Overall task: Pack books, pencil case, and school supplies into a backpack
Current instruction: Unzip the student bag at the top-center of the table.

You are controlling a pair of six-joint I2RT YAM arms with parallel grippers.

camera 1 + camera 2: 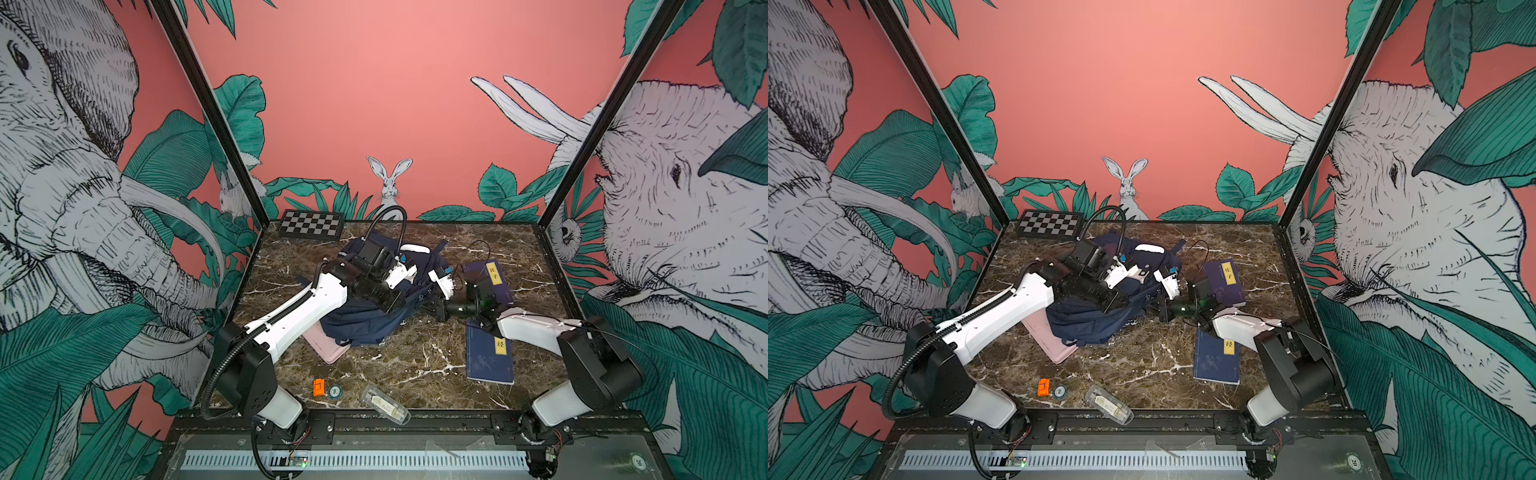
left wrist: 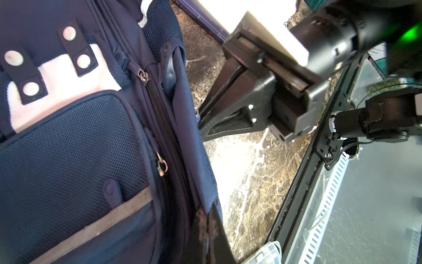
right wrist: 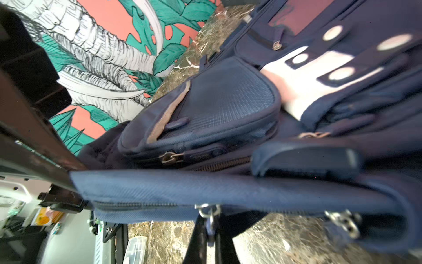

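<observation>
The navy backpack lies slumped mid-table, its white patch facing up. My left gripper is shut on the fabric edge of its side flap. My right gripper is shut on a silver zip pull that hangs from the same flap's zip, a short way along from the left one. One of the books lies right of the backpack, partly under my right wrist. The other lies nearer the front, under my right forearm. A pink flat case sticks out from beneath the backpack.
A chessboard lies at the back left corner. Near the front edge sit an orange block, a round token and a clear plastic box. A second zip slider hangs further along the flap.
</observation>
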